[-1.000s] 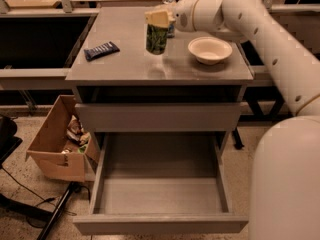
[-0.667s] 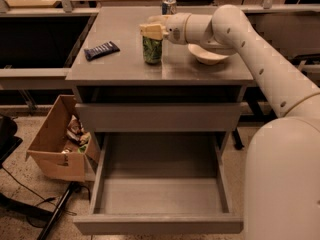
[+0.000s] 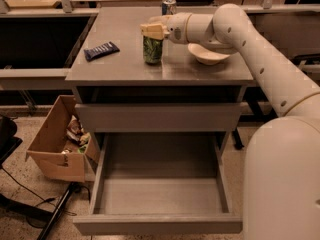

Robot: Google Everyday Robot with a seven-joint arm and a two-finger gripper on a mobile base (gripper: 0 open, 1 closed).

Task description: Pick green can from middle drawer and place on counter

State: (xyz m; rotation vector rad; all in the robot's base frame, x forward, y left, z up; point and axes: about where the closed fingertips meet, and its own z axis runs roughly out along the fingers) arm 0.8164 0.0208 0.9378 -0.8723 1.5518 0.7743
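The green can [image 3: 152, 51] stands upright on the grey counter [image 3: 120, 69], near its middle. My gripper [image 3: 152, 31] reaches in from the right and sits over the can's top, with its tan fingers opening around the rim. The can's base looks to be touching the counter. Below, the middle drawer [image 3: 160, 196] is pulled fully out, and its grey floor is bare.
A white bowl [image 3: 207, 54] sits just right of the can, under my arm. A dark blue snack packet [image 3: 101, 50] lies at the counter's left. A blue-and-white can [image 3: 169, 6] stands at the back edge. An open cardboard box [image 3: 57, 146] sits on the floor left. My base [image 3: 285, 184] fills the lower right.
My gripper has lowered the green can onto the counter.
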